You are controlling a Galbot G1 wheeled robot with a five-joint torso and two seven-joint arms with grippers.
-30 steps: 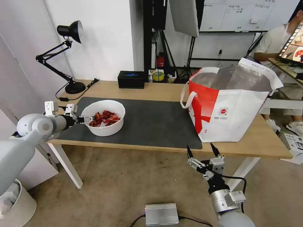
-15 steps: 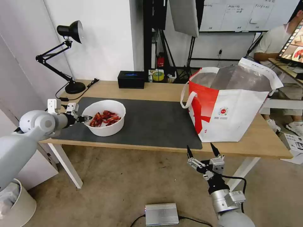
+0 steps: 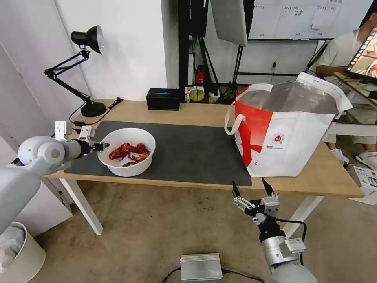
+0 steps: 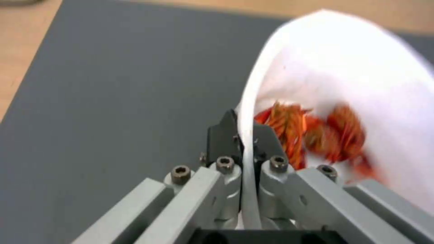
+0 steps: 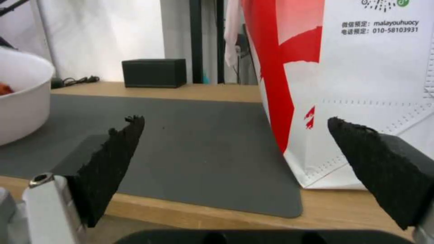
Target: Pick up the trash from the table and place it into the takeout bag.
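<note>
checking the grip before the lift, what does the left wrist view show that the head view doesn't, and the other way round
Left wrist view alone: the left gripper has its jaws shut on the bowl rim, one inside and one outside, with the thin white wall pinched between them.

Head view alone: the bag standing open at the table's right end, the black box and lamp at the back, and the right gripper open below the table's front edge.

Both: the bowl with red shells, over the grey mat.
</note>
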